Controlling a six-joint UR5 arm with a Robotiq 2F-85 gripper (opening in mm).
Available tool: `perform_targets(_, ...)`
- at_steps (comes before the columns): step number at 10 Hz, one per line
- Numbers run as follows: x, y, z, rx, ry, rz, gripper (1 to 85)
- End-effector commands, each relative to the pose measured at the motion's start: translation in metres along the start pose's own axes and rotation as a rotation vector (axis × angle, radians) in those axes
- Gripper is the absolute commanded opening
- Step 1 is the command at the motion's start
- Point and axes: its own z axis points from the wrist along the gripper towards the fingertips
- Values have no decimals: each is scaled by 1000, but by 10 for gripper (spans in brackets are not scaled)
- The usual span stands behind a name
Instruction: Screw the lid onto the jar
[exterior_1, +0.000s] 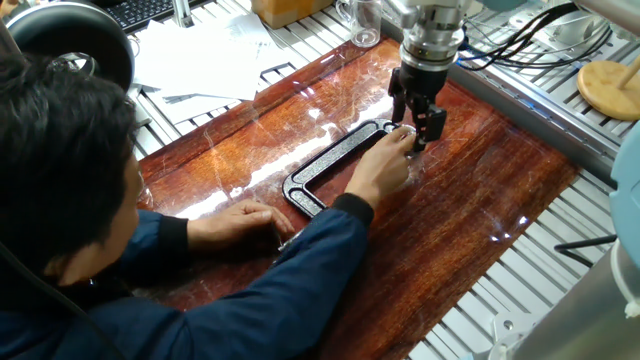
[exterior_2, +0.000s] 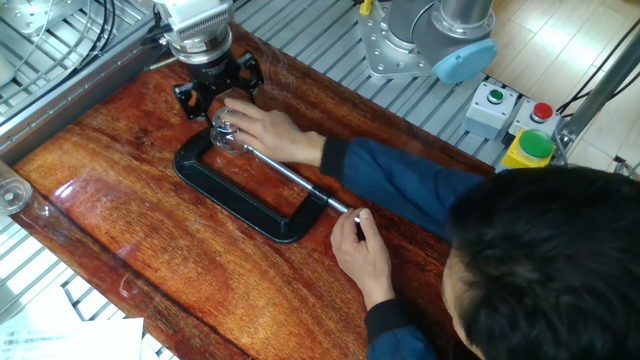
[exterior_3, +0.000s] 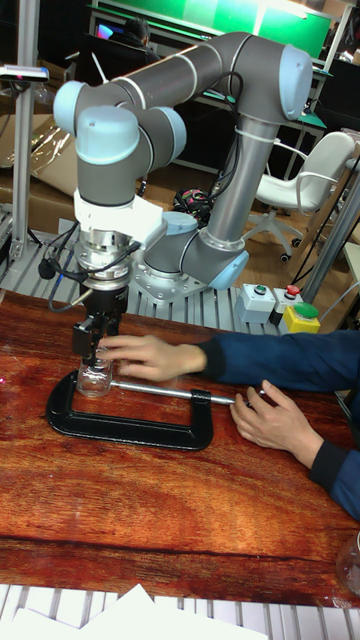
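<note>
From one fixed view, the gripper (exterior_1: 418, 128) hangs over the far end of the black C-clamp (exterior_1: 335, 163) on the wooden table (exterior_1: 480, 210), and a person's hand (exterior_1: 385, 165) hides the jar beneath it. From the other fixed view, the jar (exterior_2: 226, 136) stands inside the clamp's mouth, touched by that hand, the fingers spread just above it; the lid cannot be made out. In the tall fixed view, the jar (exterior_3: 95, 378) stands upright under the gripper, whose grip I cannot tell, while the other hand (exterior_3: 272, 420) holds the clamp's screw handle (exterior_3: 165, 391).
</note>
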Motion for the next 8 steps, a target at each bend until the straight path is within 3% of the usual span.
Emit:
perform_targets(1, 3, 0, -10, -10, -7, -12, 743)
perform_targets(4, 8, 0, -18, -9, 18, -35, 663)
perform_targets(6, -1, -5, -21, 3, 2, -82, 660)
perform_targets(7, -6, -14, -23, 35, -7, -99, 593)
perform_targets(8, 1, -16, -25, 41, 26, -66, 487)
